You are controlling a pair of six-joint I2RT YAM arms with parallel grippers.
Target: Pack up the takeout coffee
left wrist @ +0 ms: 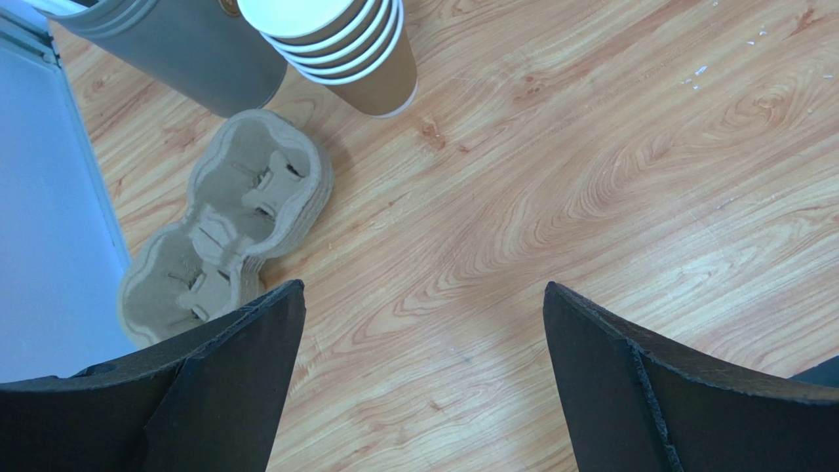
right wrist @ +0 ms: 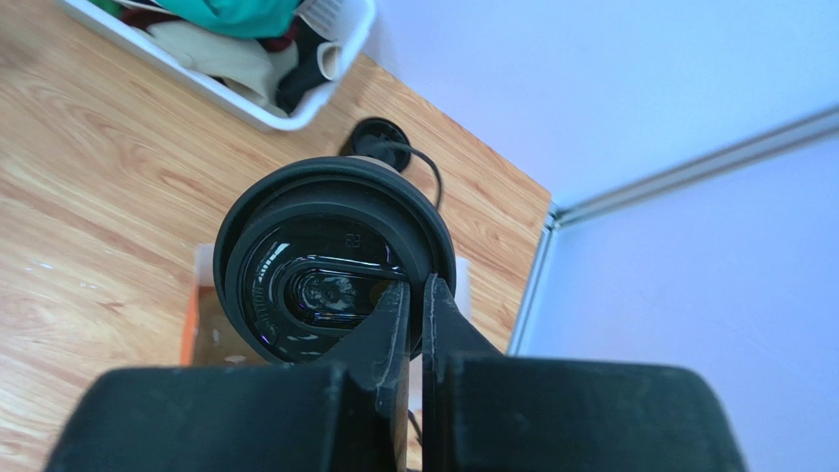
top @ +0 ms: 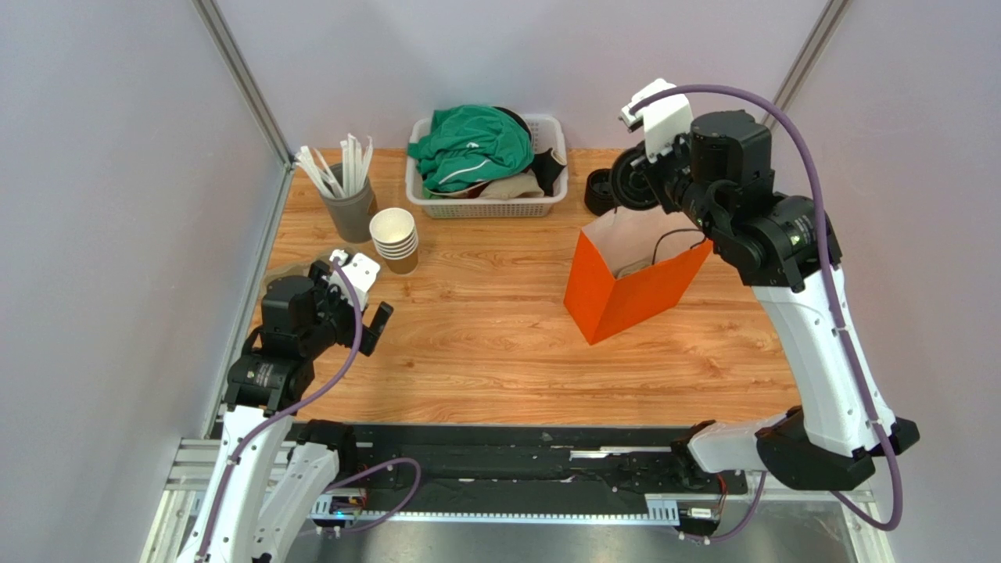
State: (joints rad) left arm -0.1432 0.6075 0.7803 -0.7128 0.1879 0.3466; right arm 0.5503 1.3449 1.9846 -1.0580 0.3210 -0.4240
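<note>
At the table's left edge, a pulp cup carrier (left wrist: pixel 226 226) lies flat near a grey holder (top: pixel 349 215) of white stirrers. Over bare wood by the carrier hovers the left gripper (top: pixel 353 307), its fingers spread wide and holding nothing. A stack of lidless cups (top: pixel 395 238) stands just right of the holder, then a white basket (top: pixel 488 211) of clothes. Further right, an orange paper bag (top: pixel 635 293) stands open. Above its mouth hangs the takeout coffee (right wrist: pixel 315 265), with the right gripper (right wrist: pixel 415 295) pinched tight on its black lid's rim.
</note>
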